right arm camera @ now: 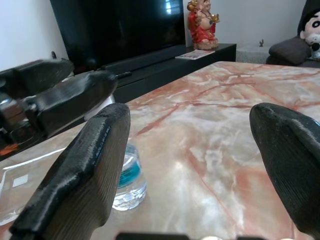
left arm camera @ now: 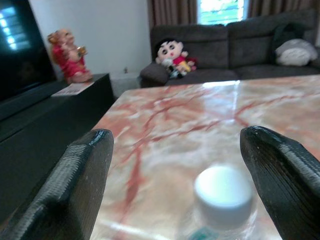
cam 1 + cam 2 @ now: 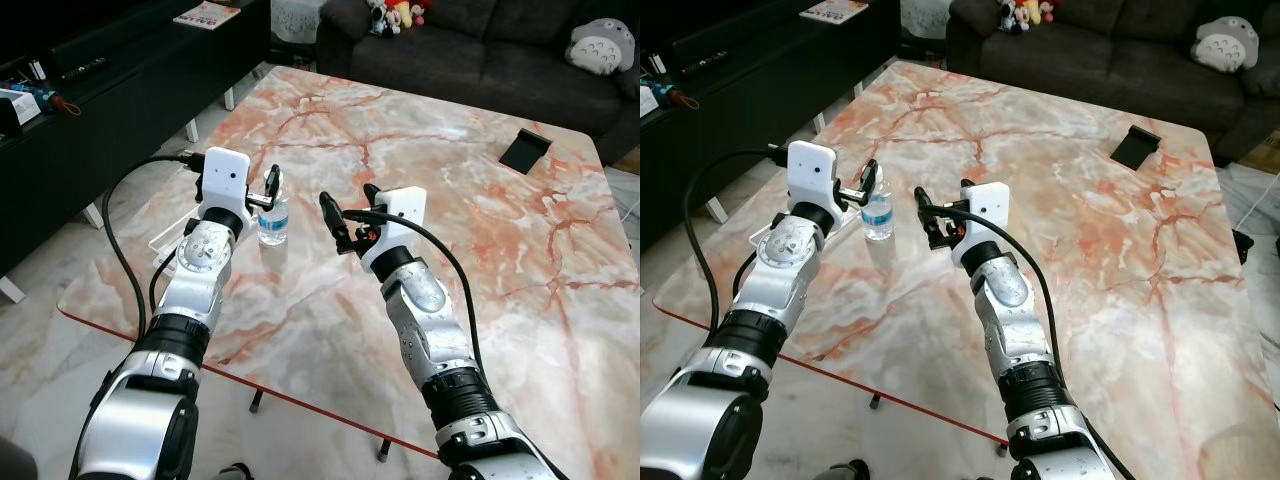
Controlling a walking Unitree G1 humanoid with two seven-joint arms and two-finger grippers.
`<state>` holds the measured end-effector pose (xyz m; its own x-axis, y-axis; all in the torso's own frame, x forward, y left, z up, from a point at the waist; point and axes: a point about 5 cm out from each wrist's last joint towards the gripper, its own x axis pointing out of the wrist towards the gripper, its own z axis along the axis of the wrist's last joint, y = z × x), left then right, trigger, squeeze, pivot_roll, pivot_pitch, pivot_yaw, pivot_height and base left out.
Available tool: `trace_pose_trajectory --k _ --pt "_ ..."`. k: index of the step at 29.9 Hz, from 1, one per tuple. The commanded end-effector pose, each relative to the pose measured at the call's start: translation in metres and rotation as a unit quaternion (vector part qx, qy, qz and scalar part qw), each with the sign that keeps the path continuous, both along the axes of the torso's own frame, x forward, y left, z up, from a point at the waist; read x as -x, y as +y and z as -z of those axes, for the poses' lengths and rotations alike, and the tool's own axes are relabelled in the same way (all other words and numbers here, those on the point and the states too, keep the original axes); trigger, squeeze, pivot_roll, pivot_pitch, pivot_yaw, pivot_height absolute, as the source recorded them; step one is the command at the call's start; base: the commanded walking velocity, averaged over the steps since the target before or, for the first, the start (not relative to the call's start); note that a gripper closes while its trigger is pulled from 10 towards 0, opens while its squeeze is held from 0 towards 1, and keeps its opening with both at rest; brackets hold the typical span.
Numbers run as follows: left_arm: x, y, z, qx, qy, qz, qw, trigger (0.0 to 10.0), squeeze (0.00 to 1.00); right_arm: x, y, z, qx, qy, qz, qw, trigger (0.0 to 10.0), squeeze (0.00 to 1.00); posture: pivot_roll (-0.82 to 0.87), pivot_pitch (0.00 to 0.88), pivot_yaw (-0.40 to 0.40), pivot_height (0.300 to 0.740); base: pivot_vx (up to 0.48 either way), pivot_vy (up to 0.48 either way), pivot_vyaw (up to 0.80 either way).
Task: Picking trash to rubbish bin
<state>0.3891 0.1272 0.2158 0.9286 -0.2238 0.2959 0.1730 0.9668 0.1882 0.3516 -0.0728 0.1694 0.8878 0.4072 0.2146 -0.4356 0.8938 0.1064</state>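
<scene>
A small clear water bottle (image 3: 272, 222) with a white cap and blue label stands upright near the left side of the marble table (image 3: 420, 130). My left gripper (image 3: 266, 192) hovers just above it, open. In the left wrist view its wide-apart fingers (image 2: 85, 170) flank the bottle's cap (image 2: 222, 187) below them, without touching. My right gripper (image 3: 346, 196) is held over the table a short way right of the bottle, open and holding nothing. In the right wrist view the bottle (image 1: 129, 182) stands beyond its left finger (image 1: 95, 165).
A clear flat tray (image 3: 168, 243) lies at the table's left edge under my left arm. A black phone-like object (image 3: 525, 150) rests at the far right. A dark sofa (image 3: 480, 50) with plush toys stands behind; a black TV cabinet (image 3: 100, 90) runs along the left.
</scene>
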Motion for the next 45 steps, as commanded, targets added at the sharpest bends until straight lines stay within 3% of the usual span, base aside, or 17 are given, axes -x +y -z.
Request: trace_pose_trajectory --k 1,7,13,19,20,21,22,23,24,25,45 --pt "-0.001 -0.006 -0.005 0.006 -0.007 0.016 1.000 10.0 0.00 0.002 -0.003 -0.001 -0.007 0.000 0.005 1.000 10.0 0.00 -0.01 0.175 -0.081 0.740 0.000 0.000 0.00" --pt "-0.003 -0.010 -0.014 0.011 -0.023 0.027 0.999 10.0 0.00 0.006 -0.003 -0.001 -0.012 0.001 0.005 1.000 10.0 0.00 -0.02 0.163 -0.077 0.740 0.000 0.000 0.00" --pt "-0.008 -0.015 0.004 -0.022 0.028 0.028 0.999 10.0 0.00 0.008 -0.002 0.000 -0.007 0.004 0.002 1.000 10.0 0.00 -0.03 0.146 -0.075 0.740 0.000 0.000 0.00" --pt "-0.008 -0.016 0.004 -0.019 0.029 0.031 0.999 10.0 0.00 0.008 -0.003 -0.001 -0.007 0.005 0.003 1.000 10.0 0.00 -0.02 0.149 -0.076 0.740 0.000 0.000 0.00" --pt "-0.008 -0.016 0.004 -0.019 0.028 0.031 0.999 9.1 0.00 0.008 -0.003 -0.001 -0.007 0.005 0.003 1.000 10.0 0.00 -0.02 0.152 -0.077 0.740 0.000 0.000 0.00" --pt "-0.008 -0.016 0.004 -0.019 0.027 0.032 0.999 5.0 0.00 0.008 -0.003 -0.001 -0.008 0.005 0.003 1.000 10.0 0.00 -0.02 0.154 -0.077 0.740 0.000 0.000 0.00" --pt "-0.008 -0.016 0.003 -0.019 0.026 0.032 0.999 5.0 0.00 0.008 -0.003 -0.001 -0.008 0.005 0.003 1.000 10.0 0.00 -0.02 0.154 -0.076 0.740 0.000 0.000 0.00" --pt "-0.009 -0.016 0.003 -0.020 0.025 0.031 0.999 0.9 0.00 0.007 -0.002 -0.001 -0.008 0.006 0.003 1.000 10.0 0.00 -0.02 0.157 -0.077 0.740 0.000 0.000 0.00" --pt "-0.009 -0.015 0.002 -0.020 0.024 0.031 0.999 0.9 0.00 0.007 -0.002 -0.001 -0.008 0.007 0.004 1.000 10.0 0.00 -0.02 0.157 -0.077 0.740 0.000 0.000 0.00" --pt "-0.009 -0.014 0.002 -0.021 0.023 0.030 0.999 0.0 0.00 0.008 -0.002 0.000 -0.008 0.008 0.004 1.000 10.0 0.00 -0.02 0.158 -0.076 0.740 0.000 0.000 0.00" --pt "-0.010 -0.010 0.006 -0.033 0.036 0.019 0.999 0.0 0.00 0.003 -0.003 0.000 -0.004 0.012 0.006 1.000 10.0 0.00 -0.01 0.157 -0.081 0.740 0.000 0.000 0.00"
